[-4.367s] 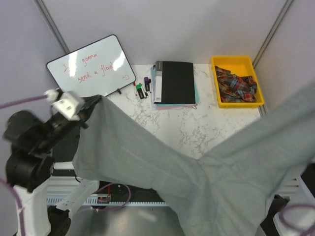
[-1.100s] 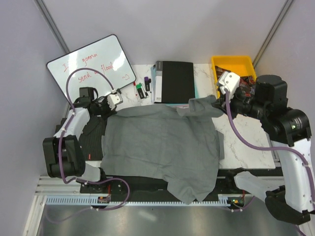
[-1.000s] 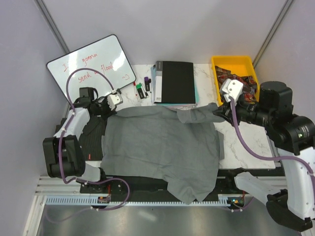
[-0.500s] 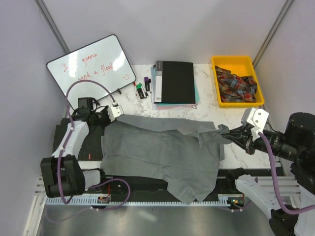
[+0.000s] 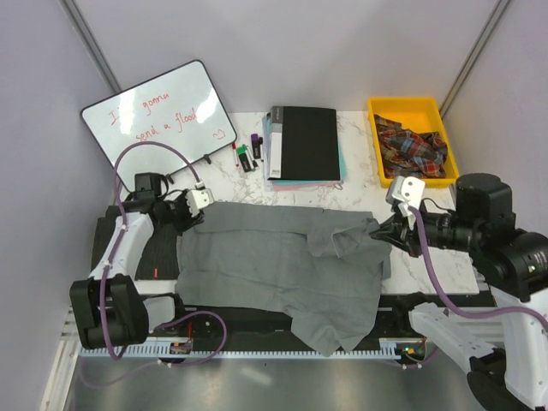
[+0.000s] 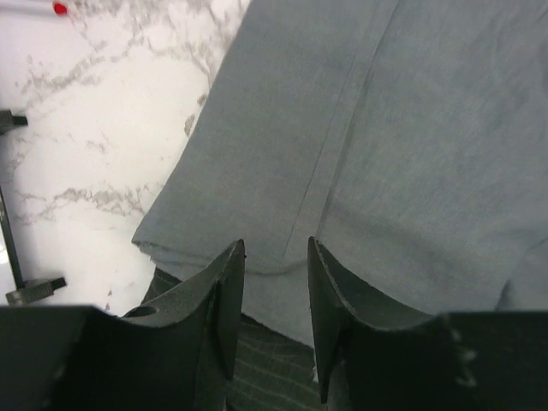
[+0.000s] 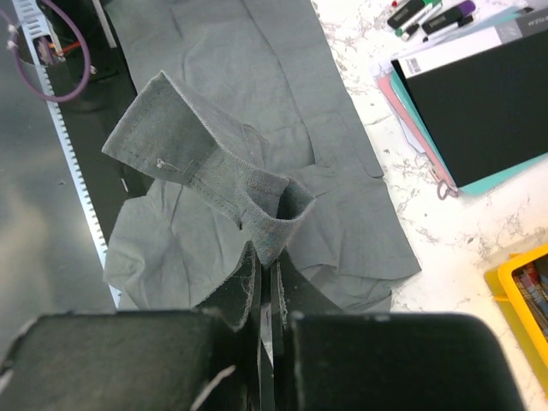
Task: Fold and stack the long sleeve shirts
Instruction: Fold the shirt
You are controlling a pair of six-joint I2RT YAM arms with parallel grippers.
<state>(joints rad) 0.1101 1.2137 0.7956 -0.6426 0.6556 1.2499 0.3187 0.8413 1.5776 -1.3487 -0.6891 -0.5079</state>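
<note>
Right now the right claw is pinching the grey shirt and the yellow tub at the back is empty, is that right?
Not quite. The yellow tub is not empty: a crumpled plaid cloth lies in it, as the top view shows. The right claw is indeed pinching the grey shirt.

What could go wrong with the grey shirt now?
The right claw pinches only a small fold of the grey shirt; it could slip out. Part of the shirt hangs over the near edge of the table, so a tug might drag it off. The open left claw hovers by the striped shirt and might grab that too.
</note>
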